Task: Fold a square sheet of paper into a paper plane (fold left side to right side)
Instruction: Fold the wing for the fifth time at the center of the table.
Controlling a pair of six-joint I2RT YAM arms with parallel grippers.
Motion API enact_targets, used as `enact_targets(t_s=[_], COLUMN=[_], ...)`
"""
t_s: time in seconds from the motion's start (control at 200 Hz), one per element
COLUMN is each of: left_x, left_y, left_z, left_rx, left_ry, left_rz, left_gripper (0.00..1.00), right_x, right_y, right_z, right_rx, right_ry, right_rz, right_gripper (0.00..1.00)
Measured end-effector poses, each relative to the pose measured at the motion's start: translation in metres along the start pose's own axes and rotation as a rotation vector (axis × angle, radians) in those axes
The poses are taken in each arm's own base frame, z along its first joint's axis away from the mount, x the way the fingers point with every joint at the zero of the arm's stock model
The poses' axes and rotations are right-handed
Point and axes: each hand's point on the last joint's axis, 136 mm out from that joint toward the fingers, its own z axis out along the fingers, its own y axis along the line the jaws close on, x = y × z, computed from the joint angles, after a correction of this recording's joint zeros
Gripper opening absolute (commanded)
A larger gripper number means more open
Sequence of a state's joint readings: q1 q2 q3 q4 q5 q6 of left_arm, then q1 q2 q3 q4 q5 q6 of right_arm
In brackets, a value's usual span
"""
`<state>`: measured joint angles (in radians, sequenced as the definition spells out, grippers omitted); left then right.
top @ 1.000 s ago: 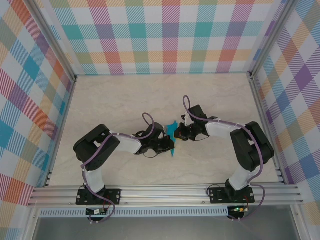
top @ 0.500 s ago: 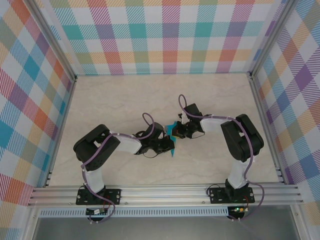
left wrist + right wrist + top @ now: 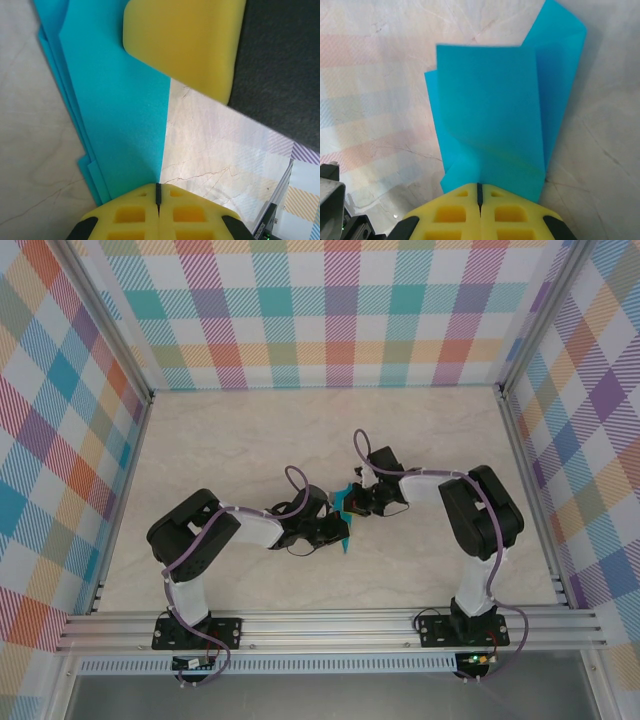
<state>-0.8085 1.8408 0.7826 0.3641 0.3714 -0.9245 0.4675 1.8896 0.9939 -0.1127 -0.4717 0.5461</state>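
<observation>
The square sheet of paper (image 3: 345, 537) is a folded, layered teal shape lying mid-table between the two arms. My left gripper (image 3: 338, 526) is shut, and its yellow tips (image 3: 158, 192) rest at the near end of the paper (image 3: 115, 100), right at its straight right edge. My right gripper (image 3: 352, 505) is shut too, its tips (image 3: 480, 190) set on the paper (image 3: 490, 115), where one flap curls up a little. In the left wrist view a yellow finger of the right gripper (image 3: 185, 45) lies on the paper's far end.
The marble-look tabletop (image 3: 250, 440) is walled by checked panels (image 3: 330, 310). An aluminium rail (image 3: 330, 625) runs along the near edge with both arm bases on it.
The right arm has moved slightly left and down, with its shut gripper on the paper's far end. The left arm and the paper under it have stayed put.
</observation>
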Motion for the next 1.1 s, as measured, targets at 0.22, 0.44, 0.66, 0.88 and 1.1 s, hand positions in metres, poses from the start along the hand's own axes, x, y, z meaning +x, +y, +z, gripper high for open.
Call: enact_targets(t_s=[0.22, 0.44, 0.66, 0.88, 1.1], left_x=[0.0, 0.0, 0.0, 0.0, 0.0], left_y=[0.0, 0.0, 0.0, 0.0, 0.0], left_z=[0.0, 0.0, 0.0, 0.0, 0.0], left_rx=[0.0, 0.0, 0.0, -0.002, -0.004], left_ry=[0.0, 0.0, 0.0, -0.004, -0.005], left_rz=[0.0, 0.0, 0.0, 0.002, 0.001], left_gripper=[0.0, 0.0, 0.0, 0.0, 0.0], right_x=[-0.035, -0.068, -0.088, -0.084, -0.037], right_y=[-0.011, -0.022, -0.029, -0.01, 0.03], right_z=[-0.008, -0.012, -0.019, -0.061, -0.054], right_rx=[0.016, 0.018, 0.017, 0.001, -0.106], right_ry=[-0.073, -0.117, -0.145, -0.212, -0.151], right_rz=[-0.01, 0.0, 0.012, -0.014, -0.058], right_gripper=[0.0, 0.0, 0.0, 0.0, 0.0])
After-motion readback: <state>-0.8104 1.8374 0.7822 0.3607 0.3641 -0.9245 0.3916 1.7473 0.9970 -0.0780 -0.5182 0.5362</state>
